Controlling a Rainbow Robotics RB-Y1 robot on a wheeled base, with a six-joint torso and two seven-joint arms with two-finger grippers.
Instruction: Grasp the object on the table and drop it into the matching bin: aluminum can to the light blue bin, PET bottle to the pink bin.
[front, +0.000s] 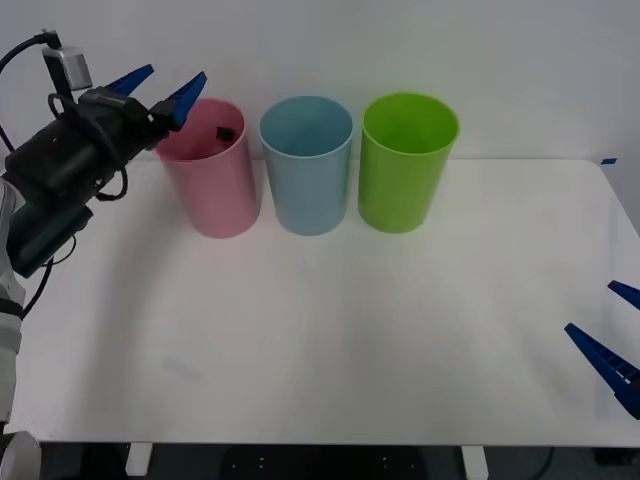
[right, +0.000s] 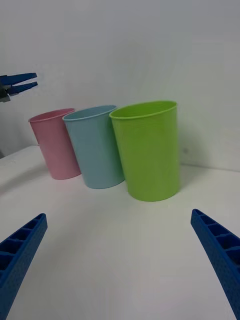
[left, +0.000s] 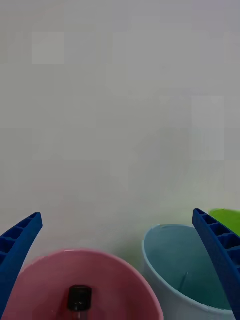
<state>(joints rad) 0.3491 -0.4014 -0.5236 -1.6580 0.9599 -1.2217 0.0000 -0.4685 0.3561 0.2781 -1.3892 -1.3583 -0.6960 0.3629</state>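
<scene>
Upper left of frame: left end effector (front: 160, 88), fingers apart, above pink bin (front: 215, 185) rim; PET bottle (left: 79, 299) inside bin, just below. Right end effector (front: 625, 330) apart, lower right over worktop (front: 400, 340).

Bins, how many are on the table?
3, in a row at the table's back: pink bin on the left, light blue bin in the middle, green bin on the right.

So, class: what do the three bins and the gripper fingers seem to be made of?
The pink bin, light blue bin and green bin look like smooth moulded plastic: uniform colour, thin walls, soft sheen. The left gripper has blue ribbed fingers, probably rigid plastic with a matte finish.
</scene>
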